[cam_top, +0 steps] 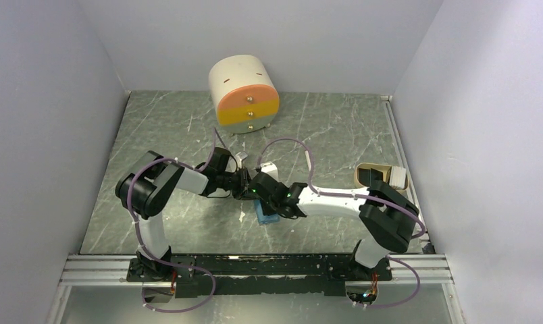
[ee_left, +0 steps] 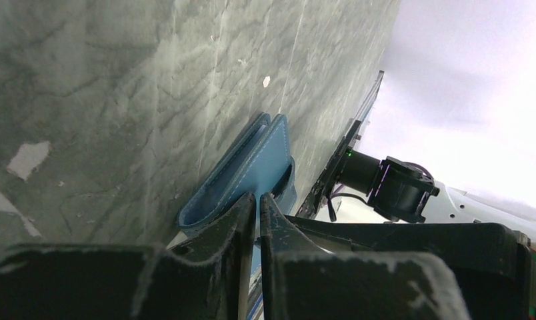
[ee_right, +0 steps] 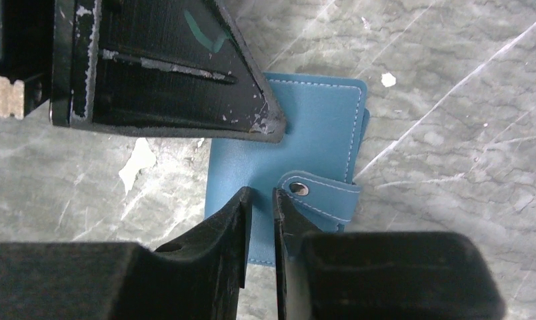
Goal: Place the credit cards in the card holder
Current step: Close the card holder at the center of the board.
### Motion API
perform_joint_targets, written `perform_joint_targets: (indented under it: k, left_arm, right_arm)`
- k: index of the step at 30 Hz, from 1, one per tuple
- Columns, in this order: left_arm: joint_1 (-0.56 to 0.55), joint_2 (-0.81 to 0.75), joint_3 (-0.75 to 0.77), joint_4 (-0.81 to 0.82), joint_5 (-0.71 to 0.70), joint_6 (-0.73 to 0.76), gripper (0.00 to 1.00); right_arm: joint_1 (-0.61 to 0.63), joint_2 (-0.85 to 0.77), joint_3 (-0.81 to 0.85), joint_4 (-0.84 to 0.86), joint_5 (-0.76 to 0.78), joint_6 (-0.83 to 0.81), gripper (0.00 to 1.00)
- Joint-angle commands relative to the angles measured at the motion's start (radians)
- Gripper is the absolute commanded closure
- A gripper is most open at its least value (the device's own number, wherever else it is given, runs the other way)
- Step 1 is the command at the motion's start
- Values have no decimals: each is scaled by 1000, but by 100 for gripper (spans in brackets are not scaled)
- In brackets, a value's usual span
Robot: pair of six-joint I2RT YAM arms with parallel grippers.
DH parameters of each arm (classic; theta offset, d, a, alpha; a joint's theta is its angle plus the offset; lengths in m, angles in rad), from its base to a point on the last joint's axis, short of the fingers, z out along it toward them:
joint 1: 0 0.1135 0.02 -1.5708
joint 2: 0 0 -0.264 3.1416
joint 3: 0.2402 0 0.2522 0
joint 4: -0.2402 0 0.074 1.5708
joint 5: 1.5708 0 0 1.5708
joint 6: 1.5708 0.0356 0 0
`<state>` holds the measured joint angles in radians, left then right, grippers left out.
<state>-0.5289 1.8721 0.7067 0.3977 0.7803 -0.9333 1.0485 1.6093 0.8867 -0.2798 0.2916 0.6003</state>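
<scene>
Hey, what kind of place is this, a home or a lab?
Probably a lab test booth: plain grey walls box in a marble-look table, and the left arm and right arm are bolted to a metal rail.

Seen from above, the card holder (cam_top: 264,217) is hidden under the meeting arms except for a blue corner, while its near edge hides behind the fingers of the right gripper (ee_right: 262,195) and its lower end behind the left gripper (ee_left: 258,198), whose narrow slit does not reveal whether anything is pinched.
</scene>
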Motion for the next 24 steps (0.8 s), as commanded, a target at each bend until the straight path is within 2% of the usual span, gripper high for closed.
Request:
perform_joint_targets:
  k: [1,10,16,20,24]
  left_arm:
    - [-13,40,-18,-47,-39,42,85]
    - [-14,39,-24,-37,-37,37,85]
    - [-15,38,-30,-12,-22,29,85]
    - [-21,33,-32,-3,-13,23,85]
    - [-24,36,-27,2,-7,21,85]
  right_arm:
    - [-16,-62,-33,9,-51,26,78]
    - [-38,-169,-70,-27,33,63,80]
    - [-59,-130,-56,-73,91,74,77]
    - [-87,-128,-89,-30,59,81,77]
    - [-130,-142,-150,88,-42,83,77]
